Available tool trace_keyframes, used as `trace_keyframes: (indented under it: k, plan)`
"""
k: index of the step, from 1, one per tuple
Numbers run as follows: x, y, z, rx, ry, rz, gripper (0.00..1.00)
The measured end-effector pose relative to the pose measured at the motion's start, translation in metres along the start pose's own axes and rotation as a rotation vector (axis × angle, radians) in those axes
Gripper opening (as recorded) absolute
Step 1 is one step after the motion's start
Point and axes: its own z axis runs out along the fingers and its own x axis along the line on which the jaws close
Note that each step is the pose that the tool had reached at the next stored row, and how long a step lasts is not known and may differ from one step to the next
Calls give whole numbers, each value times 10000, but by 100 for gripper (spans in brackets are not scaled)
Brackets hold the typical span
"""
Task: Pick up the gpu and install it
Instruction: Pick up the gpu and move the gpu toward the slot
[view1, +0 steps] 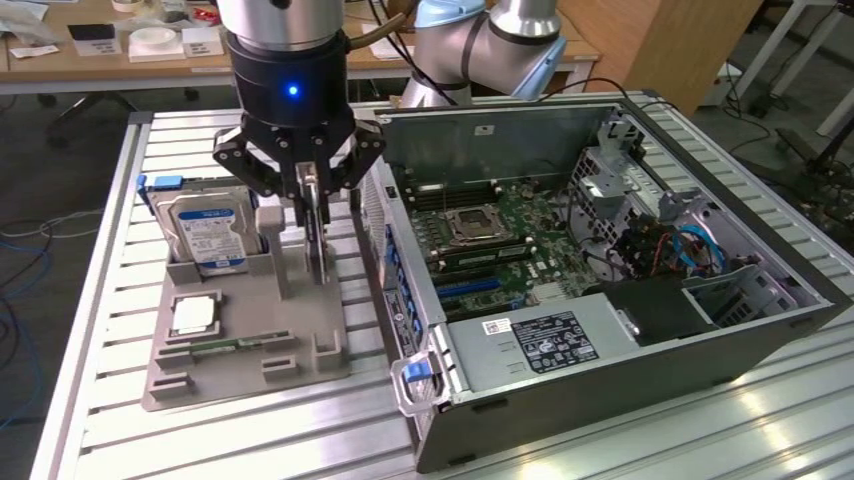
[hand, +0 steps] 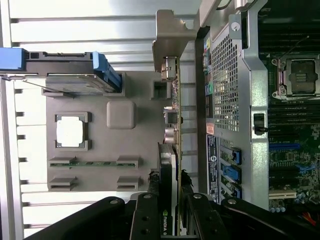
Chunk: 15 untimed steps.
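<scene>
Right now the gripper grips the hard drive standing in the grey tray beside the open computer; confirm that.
Not the hard drive: the gripper grips the gpu, as the wrist view shows. It hangs above the grey tray beside the open computer.

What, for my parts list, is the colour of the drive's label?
Label: blue and white, best in the exterior view.

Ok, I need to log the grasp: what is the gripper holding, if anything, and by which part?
The gpu: the gripper clamps its upper edge, a finger on each flat face, the card upright above the gray tray.
</scene>
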Motion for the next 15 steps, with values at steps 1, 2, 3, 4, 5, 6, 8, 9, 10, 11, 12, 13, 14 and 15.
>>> trace_keyframes:
  k: [1,2,3,4,5,6,8,9,10,11,12,13,14,15]
  plan:
    - [0,0,0,0,0,-1,26]
    - [0,0,0,0,0,0,26]
    - [0,0,-6,2,2,0,26]
    - [0,1,-15,3,3,0,26]
    - [-1,1,-24,1,1,0,26]
    - [-1,2,-40,1,0,0,26]
    - [-2,3,-75,0,0,0,26]
    - [-2,4,-94,0,0,0,26]
    - [-3,5,-116,0,0,0,26]
    - [-3,6,-138,0,0,0,26]
    - [-4,7,-160,-1,-1,0,26]
    - [-4,8,-183,0,-1,0,26]
    - [-5,9,-206,0,0,0,26]
    - [-5,10,-229,0,0,0,26]
